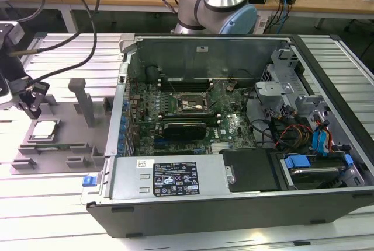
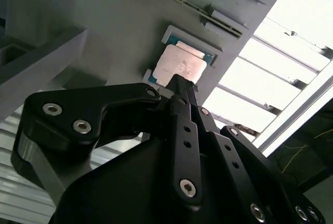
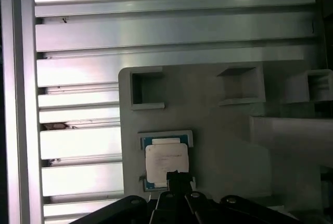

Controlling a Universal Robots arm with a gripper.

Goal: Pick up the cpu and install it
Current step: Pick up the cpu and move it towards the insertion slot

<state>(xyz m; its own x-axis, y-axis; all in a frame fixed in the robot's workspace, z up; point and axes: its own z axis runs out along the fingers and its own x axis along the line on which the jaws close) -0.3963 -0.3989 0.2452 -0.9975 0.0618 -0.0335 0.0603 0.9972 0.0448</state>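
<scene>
The cpu lies flat in a shallow pocket of the grey fixture tray, on the exterior view's left, well apart from the open computer case. Its silvery metal top faces upward. The chip is almost square, so I cannot name a clear long axis, but its sides run parallel to the edges of the tray. In the first wrist view, narrow strips of the blue-green board show past the metal top at two opposite ends. The gripper hangs over the tray, just beside the chip and a little above it. In the second wrist view its black fingers come together into one narrow tip, which stands in front of the near edge of the cpu. The first wrist view gives the same: the tip covers a small part of one end of the chip. The claw looks closed, with nothing held between the fingers. I cannot tell if the tip touches the metal top or is only above it. Inside the case, the motherboard lies flat with its dark socket frame near the middle. Tray and case both stand on a ribbed aluminium table.
</scene>
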